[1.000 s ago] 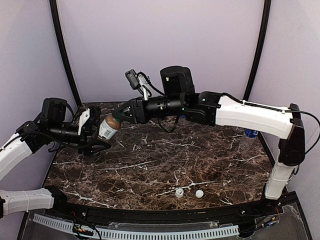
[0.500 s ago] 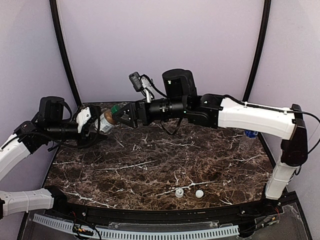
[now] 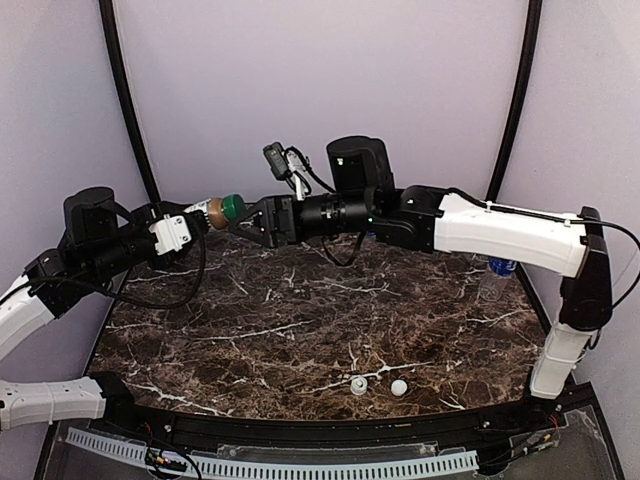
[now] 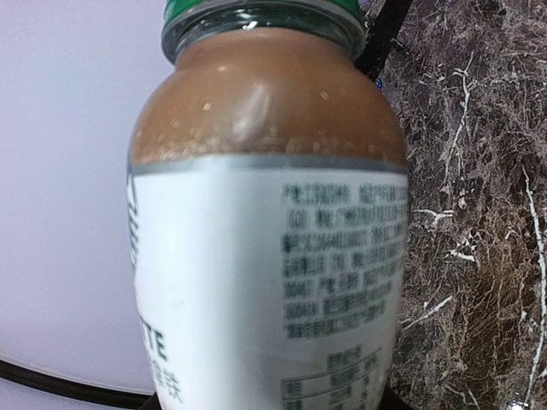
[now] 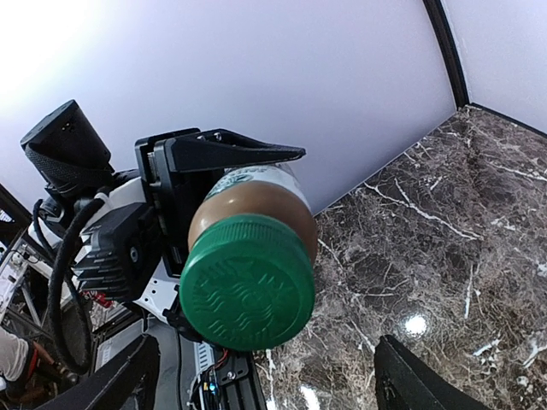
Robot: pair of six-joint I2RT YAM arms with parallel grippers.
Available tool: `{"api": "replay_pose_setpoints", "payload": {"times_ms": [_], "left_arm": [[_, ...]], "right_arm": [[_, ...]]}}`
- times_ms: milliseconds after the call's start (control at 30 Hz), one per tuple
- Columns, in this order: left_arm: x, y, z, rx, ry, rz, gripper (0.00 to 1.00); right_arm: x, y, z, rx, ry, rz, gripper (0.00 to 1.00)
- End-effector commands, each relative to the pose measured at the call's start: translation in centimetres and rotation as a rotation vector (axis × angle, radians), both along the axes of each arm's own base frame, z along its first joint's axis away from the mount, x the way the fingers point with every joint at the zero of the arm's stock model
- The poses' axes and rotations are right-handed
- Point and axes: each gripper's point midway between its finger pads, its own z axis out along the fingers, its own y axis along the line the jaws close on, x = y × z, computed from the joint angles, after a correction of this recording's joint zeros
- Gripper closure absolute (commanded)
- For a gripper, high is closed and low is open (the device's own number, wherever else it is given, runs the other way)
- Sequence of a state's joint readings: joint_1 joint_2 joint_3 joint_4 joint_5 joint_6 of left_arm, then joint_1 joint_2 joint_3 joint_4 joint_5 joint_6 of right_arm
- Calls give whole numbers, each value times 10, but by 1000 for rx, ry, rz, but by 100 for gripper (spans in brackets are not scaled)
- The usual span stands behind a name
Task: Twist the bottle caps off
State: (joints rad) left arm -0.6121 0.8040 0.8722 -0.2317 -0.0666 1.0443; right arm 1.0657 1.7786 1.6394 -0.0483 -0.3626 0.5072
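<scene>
A small bottle [image 3: 214, 211] of brown drink with a white label [image 4: 256, 282] lies level in the air at the back left. My left gripper [image 3: 198, 214] is shut round its body, and a black finger [image 5: 224, 150] lies along its side. Its green cap [image 5: 248, 282] is on and points at my right gripper [image 3: 248, 217]. That gripper stands open just in front of the cap, with its fingers wide on either side and not touching it. Two white caps [image 3: 358, 386] [image 3: 399, 387] lie loose near the table's front edge.
A clear bottle with a blue label [image 3: 497, 272] stands at the table's right edge, under the right arm. Dark marble tabletop [image 3: 300, 320] is enclosed by lilac walls. The right arm stretches across the back of the table.
The right gripper let go of the green cap and opened wide. The left gripper closed on the bottle, lifted it up and back, and turned it level.
</scene>
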Motion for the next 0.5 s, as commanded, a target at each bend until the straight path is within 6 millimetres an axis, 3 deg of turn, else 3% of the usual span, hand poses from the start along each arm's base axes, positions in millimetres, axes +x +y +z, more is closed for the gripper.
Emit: {"api": "replay_pose_setpoints", "payload": {"times_ms": [0,167,333,400,467], "left_arm": [[3,0,0,73,-84,11,60],[2,-5,-7,111,-101,-6,60],[2,-5,-9,127,-104,-7,60],[1,-6,-10,128,-103,-10,60],[1,-6,-11,130,-102,-13,60]], "right_arm": [[9,8,10,47,5,16,19],[14,13,12,76,11,38,28],[16,15,10,86,17,47,47],[15,15,10,88,16,51,60],[15,15,9,87,14,50,81]]}}
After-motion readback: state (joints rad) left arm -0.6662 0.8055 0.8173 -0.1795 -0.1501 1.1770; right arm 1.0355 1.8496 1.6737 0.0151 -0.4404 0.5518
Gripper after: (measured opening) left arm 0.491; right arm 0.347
